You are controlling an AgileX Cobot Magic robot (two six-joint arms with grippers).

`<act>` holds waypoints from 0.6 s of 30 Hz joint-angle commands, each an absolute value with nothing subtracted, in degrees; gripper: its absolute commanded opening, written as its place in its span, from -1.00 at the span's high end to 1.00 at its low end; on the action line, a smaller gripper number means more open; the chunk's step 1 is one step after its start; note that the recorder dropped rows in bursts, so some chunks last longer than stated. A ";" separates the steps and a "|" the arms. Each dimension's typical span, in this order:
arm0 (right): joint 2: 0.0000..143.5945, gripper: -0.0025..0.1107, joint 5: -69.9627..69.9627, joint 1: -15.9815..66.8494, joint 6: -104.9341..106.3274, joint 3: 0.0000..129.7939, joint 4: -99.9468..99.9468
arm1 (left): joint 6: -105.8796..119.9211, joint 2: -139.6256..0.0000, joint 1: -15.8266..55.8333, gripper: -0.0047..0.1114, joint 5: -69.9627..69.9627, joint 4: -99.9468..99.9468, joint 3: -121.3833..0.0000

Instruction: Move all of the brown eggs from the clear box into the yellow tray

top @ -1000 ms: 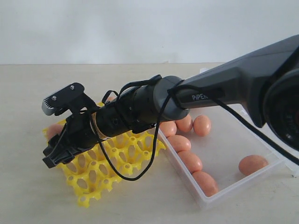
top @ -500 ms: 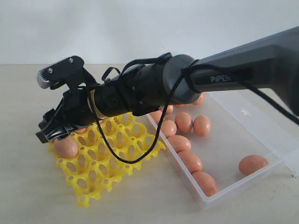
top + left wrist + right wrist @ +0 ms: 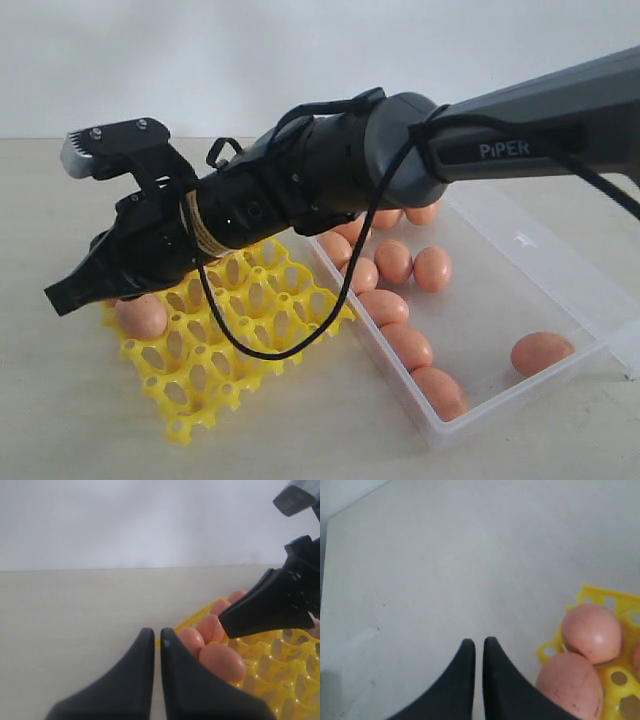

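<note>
The right gripper [image 3: 72,292] sits at the left of the exterior view. Its two tapered matte black fingers are pressed together into a wedge with nothing between them. It hovers above the left corner of the yellow tray [image 3: 190,400] and reaches out over the bare tabletop [image 3: 60,420], a pale, matte beige surface. The arm behind it is a smooth dark grey cylinder, and a thin black cable [image 3: 270,352] hangs from it in a loop over the tray.

The tray is glossy bright yellow plastic, a square openwork lattice of round cups and raised pegs, at lower left of centre. One brown egg [image 3: 140,317] shows in a cup at the tray's left edge, oval, matte orange-brown with faint dark speckles. The left wrist view shows more eggs [image 3: 222,661] lined up along that edge.

The clear box [image 3: 480,320] fills the lower right, just beside the tray. It is shallow, rectangular, translucent plastic with thin walls. Several eggs [image 3: 408,346] lie loose along its near-left wall, and a single egg [image 3: 540,352] lies apart towards the right corner.

The left gripper [image 3: 156,635] also has its smooth black fingers closed together and empty. It is well above the table, outside the exterior view.
</note>
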State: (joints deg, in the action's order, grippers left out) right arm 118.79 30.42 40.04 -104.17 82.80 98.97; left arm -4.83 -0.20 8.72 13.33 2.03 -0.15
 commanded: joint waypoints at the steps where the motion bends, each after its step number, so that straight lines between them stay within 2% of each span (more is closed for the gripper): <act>1: 118.11 0.96 24.65 39.94 -105.17 79.62 99.95 | -4.93 0.00 8.60 0.85 12.93 1.97 0.00; 13: 118.11 0.96 14.21 39.94 -104.40 73.91 99.95 | -4.93 0.00 8.60 0.85 12.93 1.97 0.00; 18: 118.11 0.96 18.15 39.94 -104.18 73.91 99.95 | -4.93 0.00 8.60 0.85 12.93 1.97 0.00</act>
